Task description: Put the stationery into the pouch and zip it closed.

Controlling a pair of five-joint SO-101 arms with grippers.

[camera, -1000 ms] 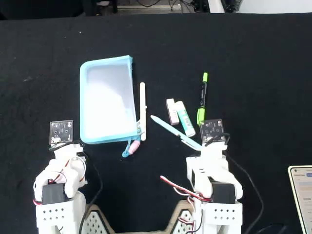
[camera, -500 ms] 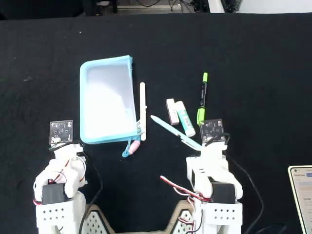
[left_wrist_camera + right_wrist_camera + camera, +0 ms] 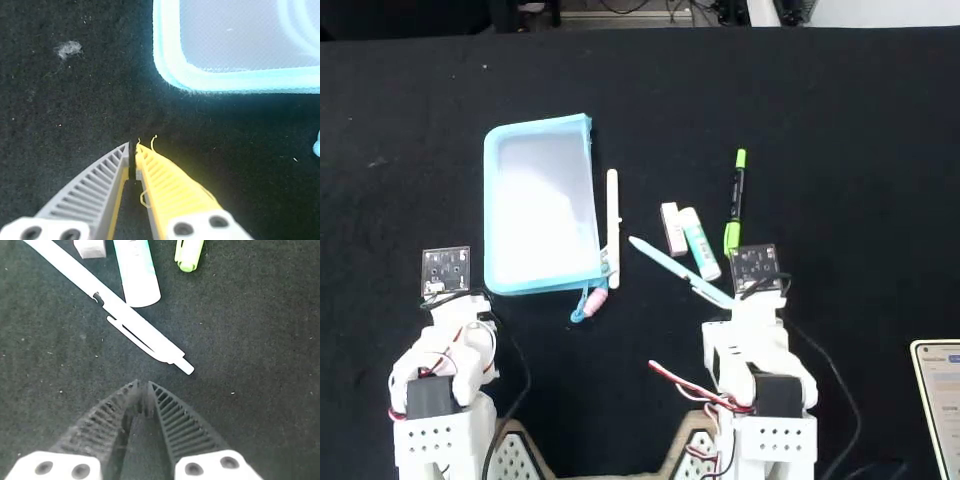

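1. Left gripper [image 3: 134, 150]: one grey and one yellow finger, tips pressed together, nothing between them. It hangs low over the black table cover [image 3: 60, 125].
2. Right gripper [image 3: 145, 390]: two dark ribbed fingers, tips brought together, holding nothing.
3. Pouch [image 3: 540, 205]: light blue, flat on the cover. Its rounded near corner [image 3: 172, 82] lies just ahead of the left gripper's tips and off to their right, not touching them.
4. Zip pull [image 3: 590, 300]: pink and blue tag at the pouch's near right corner, roughly midway between the two grippers.
5. White stick [image 3: 612, 225]: long and slim, lying along the pouch's right edge, ahead and left of the right gripper.
6. Light blue pen [image 3: 107, 310]: lying slantwise ahead of the right gripper. Its clicker end sits just beyond the fingertips, apart from them.
7. Tube with green label [image 3: 136, 272]: beyond the pen, its rounded end just beside the pen's barrel.
8. Eraser [image 3: 672, 228]: small white block, just left of the tube and farther from the right gripper.
9. Marker [image 3: 735, 200]: black barrel with green ends, ahead of the right gripper and right of the tube.
10. Lint fleck [image 3: 67, 49]: on the cover, ahead and left of the left gripper.
11. Phone [image 3: 940, 400]: at the table's edge, well right of the right arm.
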